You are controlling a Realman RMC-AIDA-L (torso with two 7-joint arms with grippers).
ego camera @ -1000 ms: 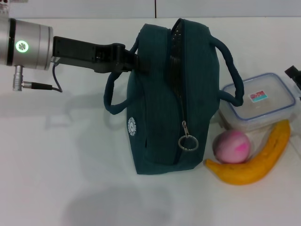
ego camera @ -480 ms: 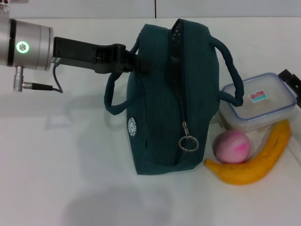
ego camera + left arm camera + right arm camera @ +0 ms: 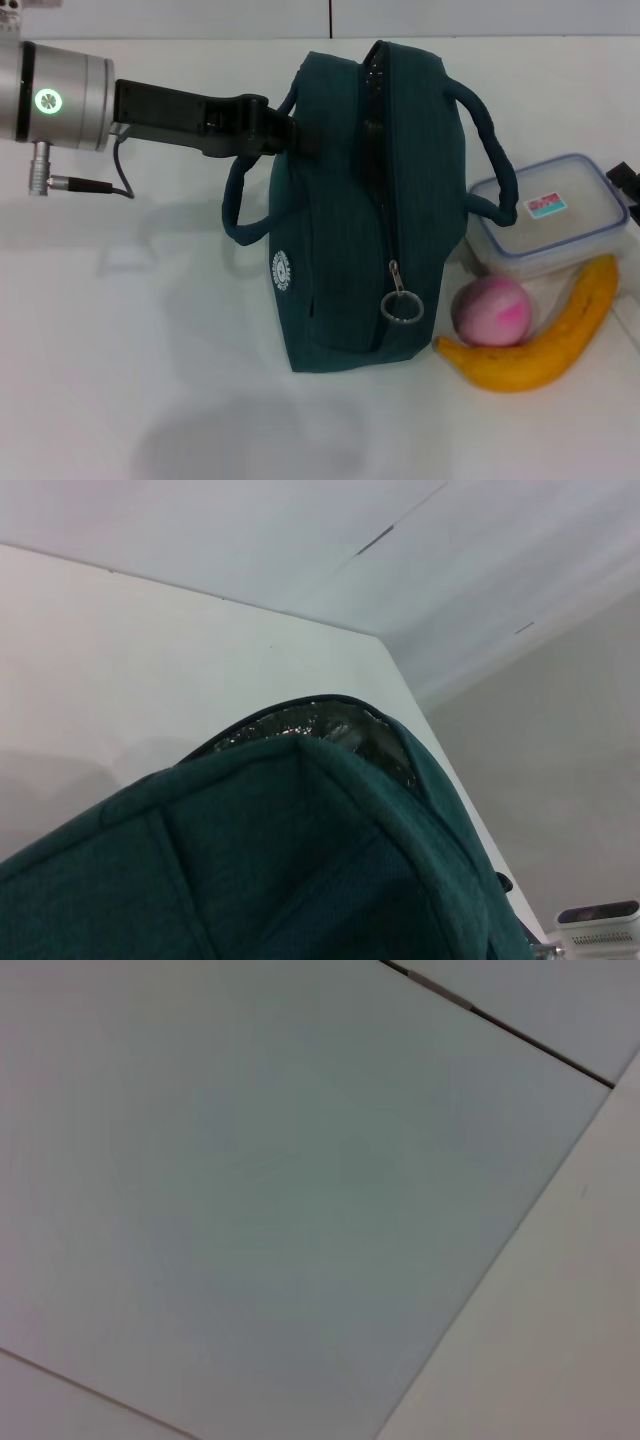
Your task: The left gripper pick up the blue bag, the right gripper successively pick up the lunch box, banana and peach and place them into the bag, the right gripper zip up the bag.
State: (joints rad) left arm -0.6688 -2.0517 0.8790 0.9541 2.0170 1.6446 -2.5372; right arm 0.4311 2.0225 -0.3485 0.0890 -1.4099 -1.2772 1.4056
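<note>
The bag [image 3: 365, 210] stands on the white surface [image 3: 120, 380], near the middle of the head view, with its zip running along the top and the ring pull [image 3: 401, 306] hanging at the near end. A round white logo [image 3: 281, 268] shows on its left side. The zip is parted at the far end, where the left wrist view shows a strip of silver lining [image 3: 300, 720] inside the rim.

The left end effector [image 3: 295, 135] reaches in from the left and is closed on the bag at its upper left edge, just where the left handle [image 3: 240, 205] joins. The handle loops down below the arm.

To the right of the bag lies the box [image 3: 550, 225], touching the right handle [image 3: 490, 150]. A small pink-and-blue label [image 3: 547, 206] sits on its lid. The peach [image 3: 491, 311] rests in front of the box, just beside the bag's near right corner. The banana [image 3: 545, 345] curves around the peach on its near and right sides, touching it.

The right end effector [image 3: 627, 180] shows only as a dark piece at the right edge of the head view, beside the box; whether it is open or closed cannot be told. Its wrist view shows pale wall panels and part of the white surface.
</note>
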